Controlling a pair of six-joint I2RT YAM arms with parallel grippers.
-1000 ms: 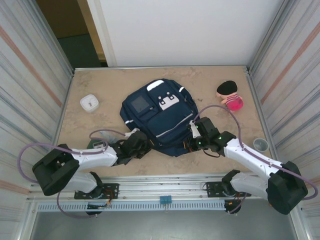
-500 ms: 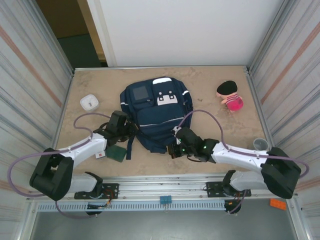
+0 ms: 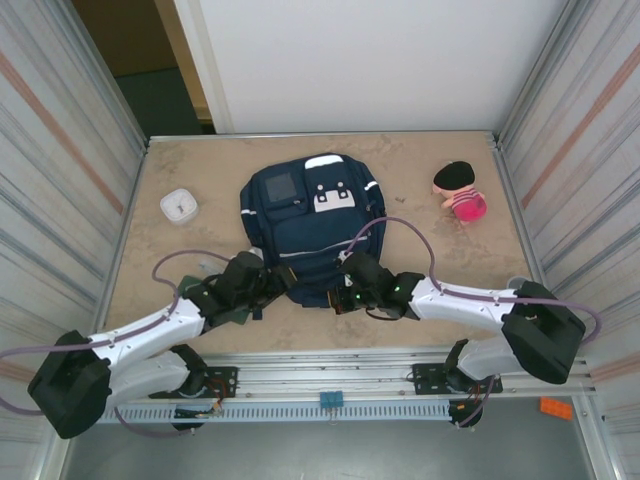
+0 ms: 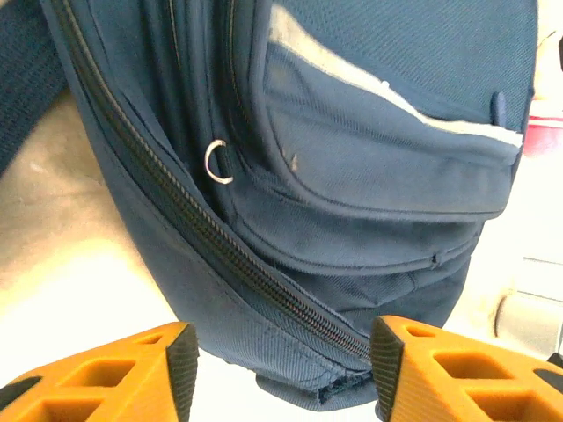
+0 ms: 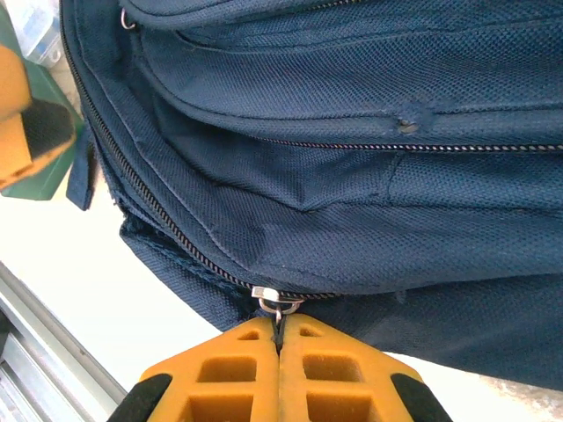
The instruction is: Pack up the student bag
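Observation:
The student bag [image 3: 310, 215], a navy backpack with white stripes, lies flat in the middle of the table. My left gripper [image 3: 270, 284] sits at its near left corner. In the left wrist view this gripper [image 4: 283, 374] is open, its orange fingers [image 4: 132, 374] on either side of the bag's corner [image 4: 317, 369], where the main zipper ends. My right gripper [image 3: 344, 297] is at the bag's near edge. In the right wrist view it [image 5: 280, 329] is shut on the metal zipper pull [image 5: 280, 305] of the main zipper.
A green flat object [image 3: 228, 312] lies under my left arm, also in the right wrist view [image 5: 40, 167]. A white square item [image 3: 178, 206] sits far left, a pink plush toy [image 3: 460, 192] far right. Metal walls flank the table.
The bag was turned square and now lies still. My left gripper has opened and moved nearer and right, to the bag's near left corner. My right gripper has shifted slightly left, still shut.

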